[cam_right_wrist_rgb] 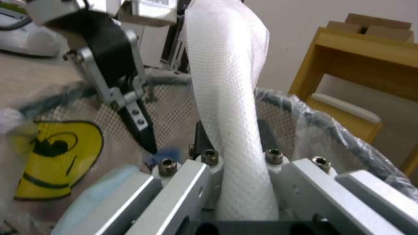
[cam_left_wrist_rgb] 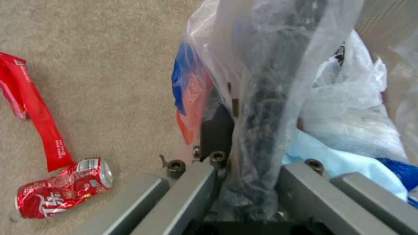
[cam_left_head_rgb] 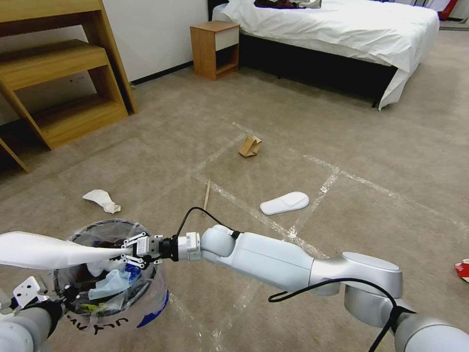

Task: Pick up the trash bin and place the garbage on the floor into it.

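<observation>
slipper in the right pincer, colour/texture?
White slipper, fine dimpled weave; clearest in the right wrist view, clamped in the right pincer.

right arm stretched leftward, right gripper fingers clamped, left gripper fingers clamped low left

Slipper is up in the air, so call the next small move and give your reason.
Probably open the right gripper to drop the white slipper. Its fingers clamp the slipper's end above the trash bin, which the left gripper holds by the rim, and the slipper lies level across the opening. Tilting it downward first might help, since much of it overhangs the far rim.
</observation>
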